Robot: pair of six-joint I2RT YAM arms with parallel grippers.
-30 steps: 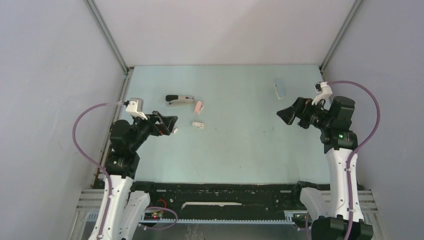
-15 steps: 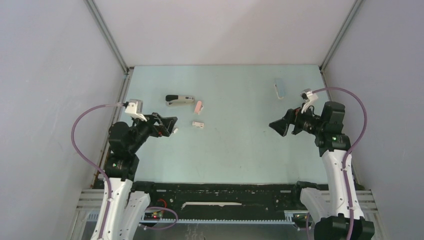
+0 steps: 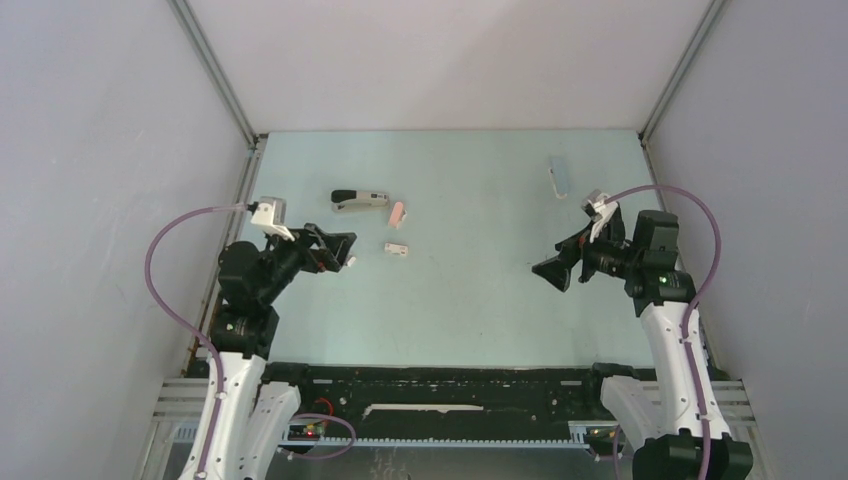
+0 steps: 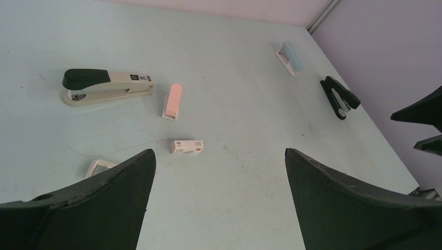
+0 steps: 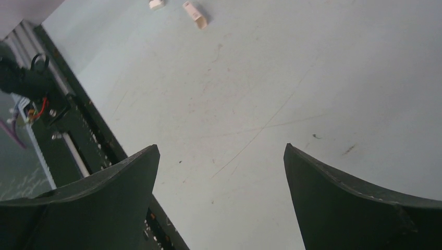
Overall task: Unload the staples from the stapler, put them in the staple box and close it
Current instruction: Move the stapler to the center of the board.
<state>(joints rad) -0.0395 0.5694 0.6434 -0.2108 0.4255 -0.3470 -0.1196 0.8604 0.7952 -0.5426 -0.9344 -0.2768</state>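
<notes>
Fingers (image 4: 99,203) wide apart on both grippers, nothing held. Right gripper (image 3: 548,274) drawn back toward the near edge within the last second, away from the black stapler (image 4: 339,98) near the right wall (left gripper (image 3: 343,250) unmoved). No loose staples visible; unloading apparently not yet begun.

Left gripper (image 4: 219,156) jaws wide apart above the table (image 4: 245,120), stapler (image 4: 107,86) lying far left, pink block (image 4: 172,100) and small white box (image 4: 186,146) near it, pale blue item (image 4: 290,57) and black stapler far right.
</notes>
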